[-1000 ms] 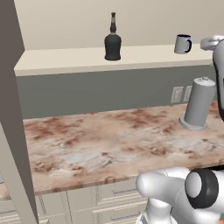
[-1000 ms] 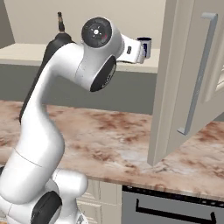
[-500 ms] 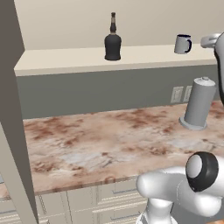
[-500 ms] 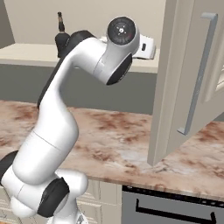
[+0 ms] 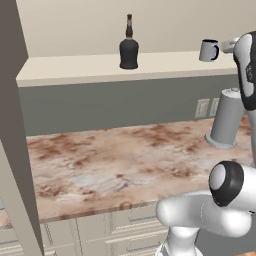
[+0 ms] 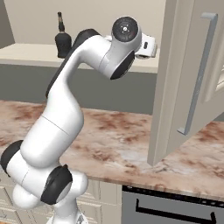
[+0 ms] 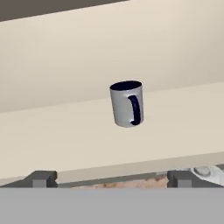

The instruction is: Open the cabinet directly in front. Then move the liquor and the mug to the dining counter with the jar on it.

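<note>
The cabinet stands open: its left door swings out at the left edge, and its right door, with a long grey handle, juts out over the counter. On the cream shelf stand the near-black liquor bottle and, further right, the grey mug with its navy handle. In the hand view the mug is straight ahead on the shelf, handle facing me. My gripper is open and empty, a little short of the mug. The dining counter and the jar are out of view.
A tall grey domed canister stands on the marble counter below the shelf, near wall sockets. Cream drawers sit under the counter, and a dark appliance front is at lower right. My arm arches up to shelf height.
The arm has swung up and to the right, bringing the hand level with the shelf in front of the mug. Bottle, mug and doors have not moved.
</note>
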